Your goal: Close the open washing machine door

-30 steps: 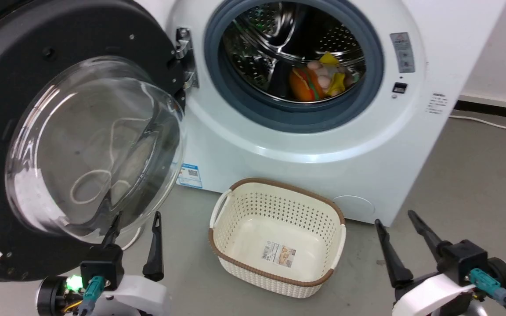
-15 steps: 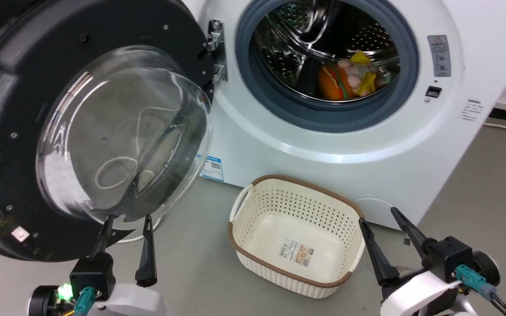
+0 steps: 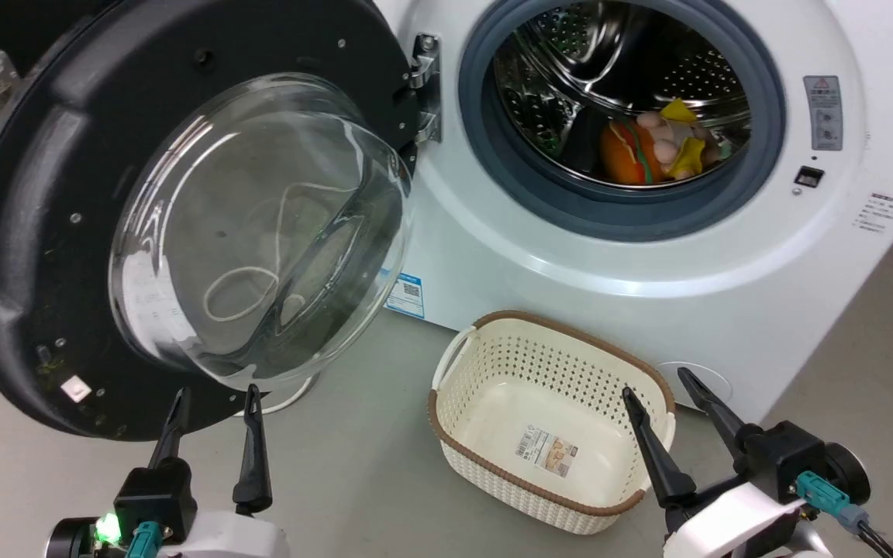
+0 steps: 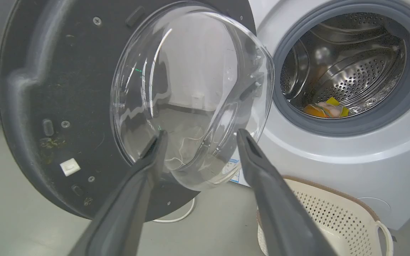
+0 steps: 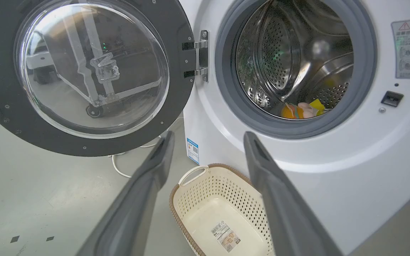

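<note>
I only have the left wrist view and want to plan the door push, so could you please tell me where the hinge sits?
Observer: In the head view the hinge fastens the washing machine door's right edge to the washing machine's white front.
Operator: Thank you; where is the right gripper?
Observer: The right gripper is open at the lower right, its fingers overlapping the basket's right edge in that view.
Operator: Is the basket empty?
Observer: Yes, apart from a label on its floor.

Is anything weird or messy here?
Nothing is spilled or broken. The oddest sight: bright toys, one like a burger, lie inside the washing machine while the washing machine door hangs wide open.
</note>
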